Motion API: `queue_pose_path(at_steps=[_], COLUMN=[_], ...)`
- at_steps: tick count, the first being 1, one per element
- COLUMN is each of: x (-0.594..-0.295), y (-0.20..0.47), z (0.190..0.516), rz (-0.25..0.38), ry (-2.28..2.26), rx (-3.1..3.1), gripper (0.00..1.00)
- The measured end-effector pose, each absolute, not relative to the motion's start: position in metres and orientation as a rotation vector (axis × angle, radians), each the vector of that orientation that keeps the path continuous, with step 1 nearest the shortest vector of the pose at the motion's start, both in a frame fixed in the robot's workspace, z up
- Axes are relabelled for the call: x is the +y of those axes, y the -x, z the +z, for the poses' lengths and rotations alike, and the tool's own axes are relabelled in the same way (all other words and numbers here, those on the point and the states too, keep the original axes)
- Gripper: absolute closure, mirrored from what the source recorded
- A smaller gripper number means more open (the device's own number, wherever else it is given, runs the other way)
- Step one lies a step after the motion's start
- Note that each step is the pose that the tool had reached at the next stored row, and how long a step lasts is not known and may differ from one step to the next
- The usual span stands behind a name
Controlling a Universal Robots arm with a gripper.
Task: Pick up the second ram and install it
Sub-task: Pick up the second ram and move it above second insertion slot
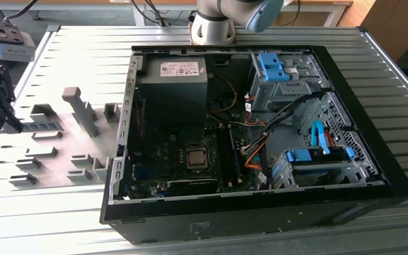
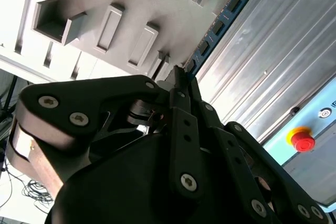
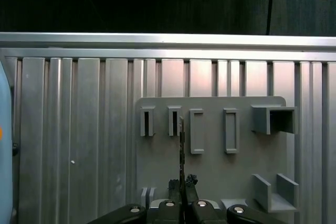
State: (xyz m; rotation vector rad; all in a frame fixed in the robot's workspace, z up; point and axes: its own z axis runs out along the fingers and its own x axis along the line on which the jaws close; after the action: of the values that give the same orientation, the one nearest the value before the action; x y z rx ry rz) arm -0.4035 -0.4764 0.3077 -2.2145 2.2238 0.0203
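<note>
Ribbed metal surface (image 1: 83, 48), with an open computer case (image 1: 261, 212) at its centre in the exterior view. Clamped between the closed fingers (image 2: 185, 108) of the gripper (image 3: 182, 183): the second ram (image 2: 220, 22), blue-green, gripped at one end. Stretched out over the grey holder plate (image 3: 210, 177), contact not clear. Edge-on in the first wrist view, far end just beside a slotted holder block (image 3: 174, 121). More grey holder blocks (image 1: 76, 109) at nine o'clock of the case. Inside the case, the motherboard (image 1: 168, 154) with its CPU socket (image 1: 197, 158); blue drive brackets (image 1: 275, 66) at one o'clock. Robot arm base (image 1: 214, 24) at twelve o'clock.
</note>
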Motion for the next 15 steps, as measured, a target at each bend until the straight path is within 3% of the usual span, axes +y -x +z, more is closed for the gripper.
queue_pose_path(at_steps=[15], x=[-0.476], y=[0.403], z=[0.326], rz=[0.02], ry=[2.214], rx=[2.224], gripper=[0.86])
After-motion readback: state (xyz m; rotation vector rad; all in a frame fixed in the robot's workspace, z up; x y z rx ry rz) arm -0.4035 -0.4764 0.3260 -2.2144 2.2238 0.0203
